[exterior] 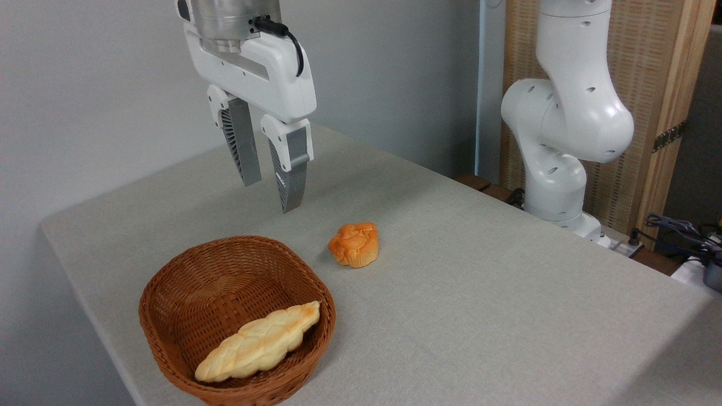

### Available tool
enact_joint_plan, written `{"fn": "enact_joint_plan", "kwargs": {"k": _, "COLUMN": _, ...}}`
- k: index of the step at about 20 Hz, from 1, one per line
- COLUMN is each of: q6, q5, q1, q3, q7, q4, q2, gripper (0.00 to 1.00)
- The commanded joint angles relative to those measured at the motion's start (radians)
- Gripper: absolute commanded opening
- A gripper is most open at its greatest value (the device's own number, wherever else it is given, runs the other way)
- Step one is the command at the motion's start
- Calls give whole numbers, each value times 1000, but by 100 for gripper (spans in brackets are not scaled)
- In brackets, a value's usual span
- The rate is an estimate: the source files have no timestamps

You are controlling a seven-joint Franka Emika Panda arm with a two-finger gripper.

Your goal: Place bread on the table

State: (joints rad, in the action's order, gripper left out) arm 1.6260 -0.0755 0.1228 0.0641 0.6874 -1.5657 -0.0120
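The bread [259,341], a long braided pale-yellow loaf with browned ends, lies inside the brown wicker basket [169,282] at the lower left, resting against its near right wall. My gripper [272,194] hangs in the air above and behind the basket, well clear of the loaf. Its two grey fingers [243,144] point down with a wide gap between them and hold nothing. The light grey-beige table [479,293] fills most of the view.
A small round orange bun [354,243] sits on the table just right of the basket's far rim. The white arm base [564,135] stands at the table's far right edge, with cables [677,228] beside it. A wall runs behind the table.
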Motion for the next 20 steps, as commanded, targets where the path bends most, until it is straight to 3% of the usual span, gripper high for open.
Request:
{"fn": "enact_joint_plan", "kwargs": {"k": 1, "q6": -21, "q5": -9, "q1": 0, "q3": 22, "q7": 14, "q4": 4, "q2": 3, "gripper": 100}}
{"fn": "enact_joint_plan", "kwargs": {"k": 20, "q6": -5, "q5": -9, "q1": 0, "q3": 22, "q7": 12, "q4": 3, "q2": -5, "gripper": 100}}
